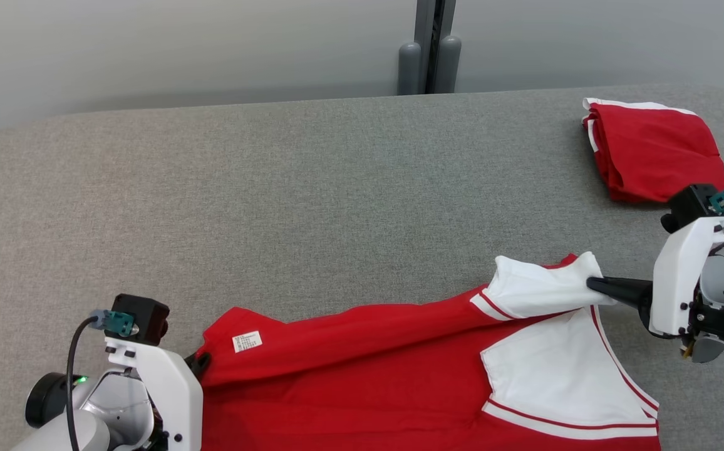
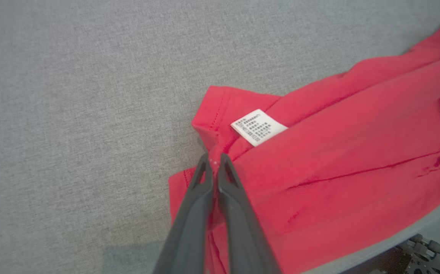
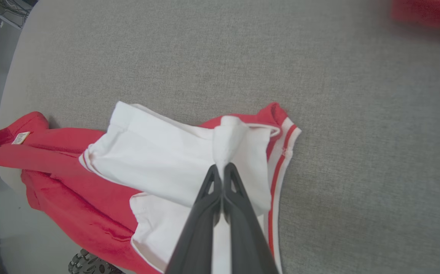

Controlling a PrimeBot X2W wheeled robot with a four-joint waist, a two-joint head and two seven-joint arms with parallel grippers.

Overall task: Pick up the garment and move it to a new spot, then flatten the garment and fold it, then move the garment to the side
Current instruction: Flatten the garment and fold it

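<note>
The garment (image 1: 362,369) is a red shirt with white sleeves and striped cuffs, stretched along the near edge of the grey table (image 1: 312,188). My left gripper (image 1: 201,361) is shut on its red hem corner near a small white care label (image 1: 247,341); in the left wrist view the gripper (image 2: 214,156) pinches the red fabric (image 2: 338,160) just below the label (image 2: 258,126). My right gripper (image 1: 591,283) is shut on the white sleeve end at the right. In the right wrist view the gripper (image 3: 220,167) holds a raised fold of the white sleeve (image 3: 159,156).
A second red and white garment (image 1: 653,150) lies folded at the far right of the table. A grey wall with a dark post (image 1: 429,47) stands behind. The table's near edge (image 2: 414,232) runs just under the shirt.
</note>
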